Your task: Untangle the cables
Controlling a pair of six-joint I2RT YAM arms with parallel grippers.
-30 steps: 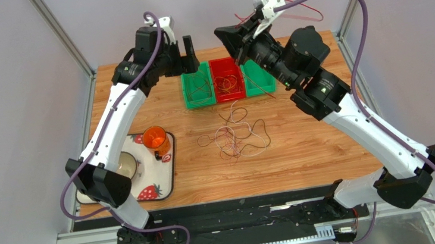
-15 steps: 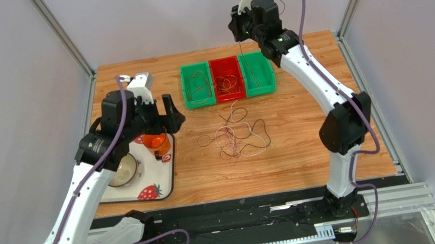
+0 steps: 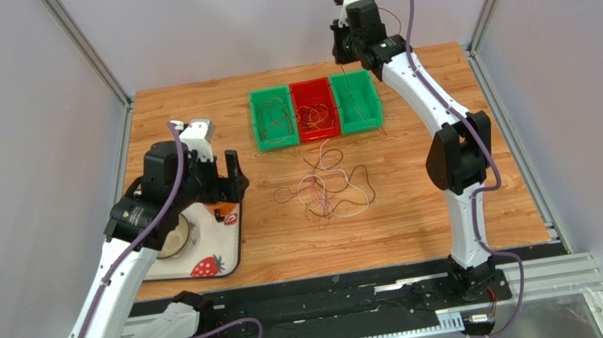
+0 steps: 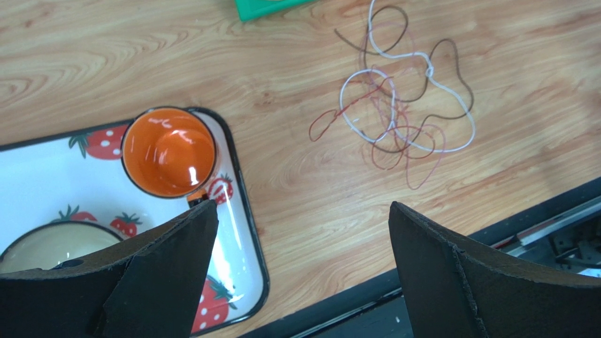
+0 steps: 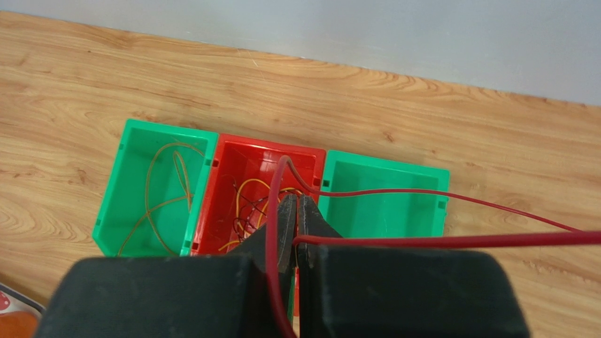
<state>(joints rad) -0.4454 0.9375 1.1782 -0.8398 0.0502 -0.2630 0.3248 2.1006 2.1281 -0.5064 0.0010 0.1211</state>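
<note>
The left gripper (image 4: 301, 208) has swung back, wide open, above the tray (image 4: 42, 182) by the table's (image 3: 430, 212) left edge, the right gripper (image 5: 296, 211) pinches a red cable (image 5: 423, 241) high over the bins (image 5: 381, 211), and the tangled cables (image 3: 323, 193) lie mid-table with bare wood around.

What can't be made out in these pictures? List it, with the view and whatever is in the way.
- Left wrist view: the bowl is partly behind the left fingers and cut off by the left edge.
- Right wrist view: the red cable runs off the right edge, so its far end is unseen.
- Right wrist view: the near end of the red bin is hidden behind the shut right fingers.
- Top view: the loose cables are too thin to count.
</note>
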